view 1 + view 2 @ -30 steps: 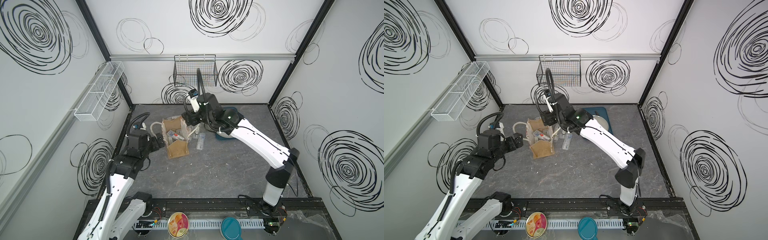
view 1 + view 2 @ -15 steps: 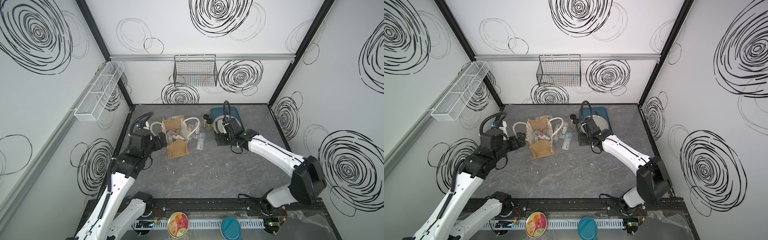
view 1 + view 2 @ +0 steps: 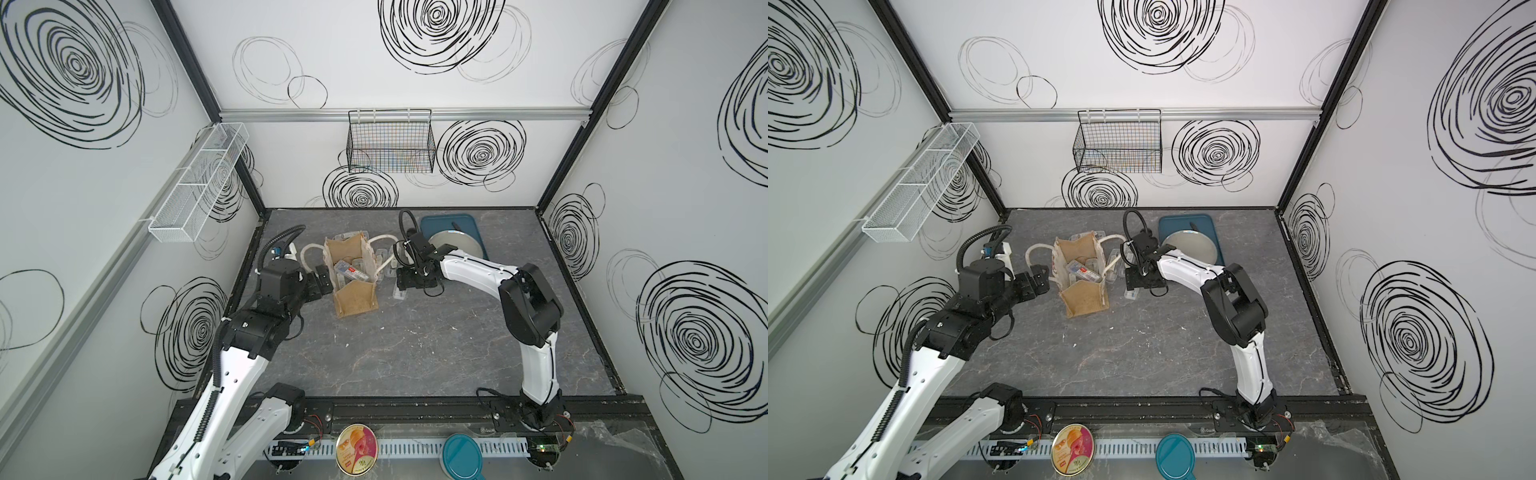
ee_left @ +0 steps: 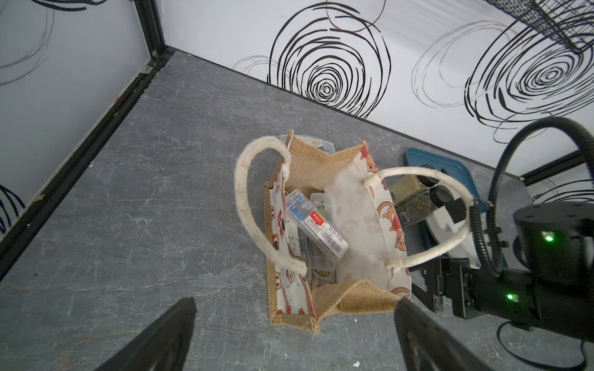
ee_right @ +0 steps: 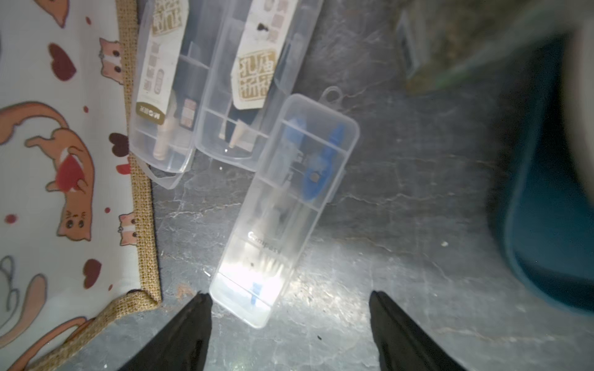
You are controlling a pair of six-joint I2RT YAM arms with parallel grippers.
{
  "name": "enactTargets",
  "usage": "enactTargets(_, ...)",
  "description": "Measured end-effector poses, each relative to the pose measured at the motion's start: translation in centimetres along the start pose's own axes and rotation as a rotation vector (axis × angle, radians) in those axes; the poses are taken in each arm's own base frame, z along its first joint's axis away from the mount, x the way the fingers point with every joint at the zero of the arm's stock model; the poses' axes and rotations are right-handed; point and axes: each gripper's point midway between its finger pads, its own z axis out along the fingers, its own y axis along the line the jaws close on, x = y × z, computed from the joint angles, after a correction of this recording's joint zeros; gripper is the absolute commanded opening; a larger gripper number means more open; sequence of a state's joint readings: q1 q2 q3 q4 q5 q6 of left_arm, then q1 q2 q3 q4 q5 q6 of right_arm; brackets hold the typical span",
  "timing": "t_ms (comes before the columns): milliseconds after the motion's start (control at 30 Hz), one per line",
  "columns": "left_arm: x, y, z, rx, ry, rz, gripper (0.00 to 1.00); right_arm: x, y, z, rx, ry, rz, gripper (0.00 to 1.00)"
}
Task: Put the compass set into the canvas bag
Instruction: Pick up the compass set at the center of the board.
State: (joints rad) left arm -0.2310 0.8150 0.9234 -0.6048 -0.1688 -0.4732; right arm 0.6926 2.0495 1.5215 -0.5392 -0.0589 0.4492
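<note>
The canvas bag (image 3: 356,296) (image 3: 1086,301) (image 4: 360,205) stands open at the back middle of the floor, with several clear cases inside it. A compass set (image 5: 286,208) (image 3: 400,293), a clear case with a blue compass, lies flat on the floor just right of the bag. My right gripper (image 5: 289,297) (image 3: 405,284) hangs low over it, open, and the case's near end lies between the fingertips, untouched. On the bag's left, my left gripper (image 4: 295,302) (image 3: 324,280) is open and holds nothing. Its fingertips flank the bag's near corner.
Two more clear cases (image 5: 164,96) (image 5: 247,80) lean against the bag's cat-printed side (image 5: 64,160). A teal tray (image 3: 432,222) (image 5: 546,241) with a grey plate (image 3: 457,245), and two spice jars on the floor left of it, sit close behind the right gripper. A wire basket (image 3: 390,141) hangs on the back wall.
The right arm left its place above the bag, swung right toward the tray, then came down beside the bag over the case on the floor. The left arm barely moved.
</note>
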Motion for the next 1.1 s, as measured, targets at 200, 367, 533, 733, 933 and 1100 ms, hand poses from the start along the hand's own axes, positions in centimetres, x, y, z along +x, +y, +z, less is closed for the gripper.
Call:
enactTargets(200, 0.1, 0.2, 0.1, -0.011, 0.001, 0.008, 0.99, -0.4, 0.7, 1.3, -0.005, 0.031, -0.007, 0.83)
enactTargets(367, 0.3, 0.3, 0.5, -0.019, 0.012, 0.011, 0.99, -0.9, 0.8, 2.7, 0.014, 0.060, -0.014, 0.83)
enactTargets(533, 0.4, 0.4, 0.6, -0.024, 0.014, 0.014, 0.99, -0.5, 0.0, 3.1, 0.055, 0.081, -0.020, 0.81)
enactTargets(733, 0.5, 0.4, 0.7, -0.026, 0.017, 0.015, 0.99, 0.0, -1.1, 3.0, 0.110, 0.086, -0.028, 0.79)
enactTargets(933, 1.2, 0.7, 1.0, -0.034, 0.033, 0.018, 0.99, 0.9, -1.8, 2.7, 0.132, 0.095, -0.044, 0.78)
enactTargets(1100, 1.1, 0.7, 0.8, -0.031, 0.026, 0.017, 0.99, 0.3, -1.6, 3.0, 0.139, 0.109, -0.065, 0.74)
